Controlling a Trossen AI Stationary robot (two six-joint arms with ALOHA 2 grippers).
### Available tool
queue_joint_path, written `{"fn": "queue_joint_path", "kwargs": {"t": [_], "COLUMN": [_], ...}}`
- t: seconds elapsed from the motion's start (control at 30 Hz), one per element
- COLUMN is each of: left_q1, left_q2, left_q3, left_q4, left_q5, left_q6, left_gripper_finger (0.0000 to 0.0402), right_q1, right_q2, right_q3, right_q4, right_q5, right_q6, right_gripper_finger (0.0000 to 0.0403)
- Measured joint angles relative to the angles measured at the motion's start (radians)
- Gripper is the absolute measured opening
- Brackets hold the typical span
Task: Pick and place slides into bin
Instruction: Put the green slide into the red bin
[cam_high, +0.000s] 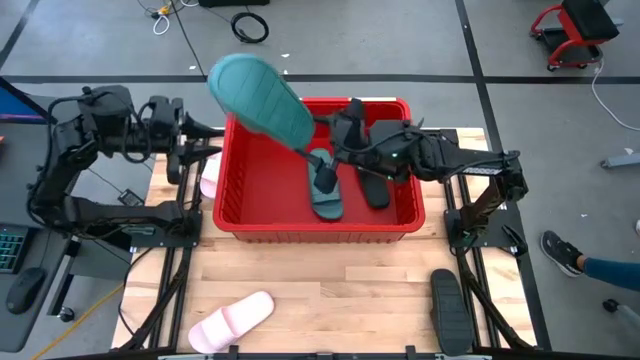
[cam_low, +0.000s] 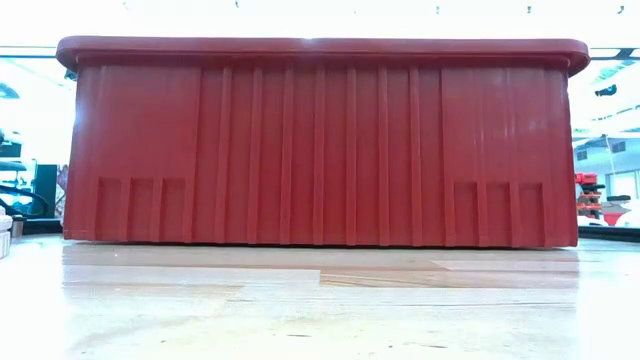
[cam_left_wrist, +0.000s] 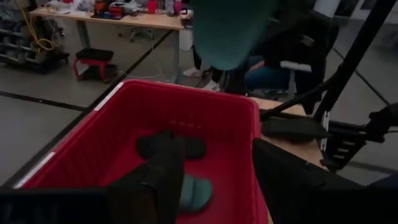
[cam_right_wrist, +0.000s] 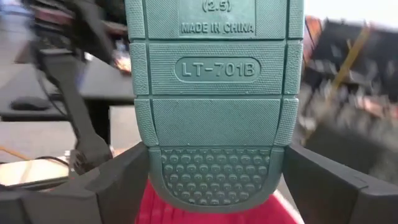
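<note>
Right hand (cam_high: 322, 135), item one: clenched on a teal slide (cam_high: 262, 95), held by one end with its ribbed sole turned up toward the overhead camera, over the far-left part of the red bin (cam_high: 318, 233); in the right wrist view the sole (cam_right_wrist: 214, 93) sits between my two fingers. Left hand (cam_high: 207, 143), item two: waiting just off the bin's left wall, carrying nothing, fingers apart though part-way drawn in. Bin contents: a second teal slide (cam_high: 325, 190) and a black slide (cam_high: 372, 185) lying on the floor of the bin. Tabletop stock outstanding: a pale pink slide (cam_high: 232, 322) near left, a black slide (cam_high: 447, 310) near right, and a pale one (cam_high: 209, 183) wedged by the bin's left wall. Step in hand, as I judge it: placing the teal slide. Next I would need to lower it clear of the rim and release it over bare floor.
</note>
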Motion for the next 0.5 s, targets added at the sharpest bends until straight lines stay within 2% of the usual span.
{"fn": "queue_joint_path", "kwargs": {"t": [0.3,0.5], "left_q1": [0.000,-0.001], "left_q2": [0.002,0.002], "left_q3": [0.000,0.000], "left_q4": [-0.009,-0.038], "left_q5": [0.000,0.000], "left_q6": [0.096,0.109], "left_gripper_finger": [0.0173,0.0173], "right_q1": [-0.017,-0.049], "right_q2": [0.019,0.042], "right_q3": [-0.001,-0.018], "right_q4": [-0.312,-0.527], "right_q5": [0.084,0.119], "right_q6": [0.325,0.671], "right_gripper_finger": [0.0340,0.0339]}}
